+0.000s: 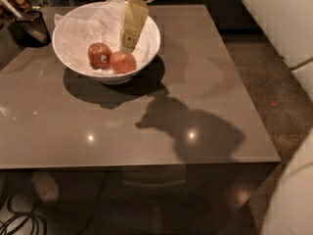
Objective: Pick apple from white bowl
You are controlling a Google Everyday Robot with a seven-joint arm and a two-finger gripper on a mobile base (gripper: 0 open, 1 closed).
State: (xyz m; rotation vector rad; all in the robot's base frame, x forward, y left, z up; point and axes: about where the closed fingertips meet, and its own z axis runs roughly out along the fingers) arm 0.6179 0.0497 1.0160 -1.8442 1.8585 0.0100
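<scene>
The white bowl (73,31), lined with crumpled white paper, stands at the far left of the brown table. The orange-red apple (122,61) lies in its front right part. It touches a darker red apple (99,55) with a pale sticker on its left. My gripper (129,39) reaches down from the top edge into the bowl, tilted. Its yellowish tip hangs just above and behind the orange-red apple, a little to the right of it, and is not on it.
A small dark mesh basket (32,26) stands at the table's far left corner beside the bowl. The table's front edge (146,164) runs across the lower view. Cables (19,224) lie on the floor at bottom left. A white robot part (293,199) fills the bottom right.
</scene>
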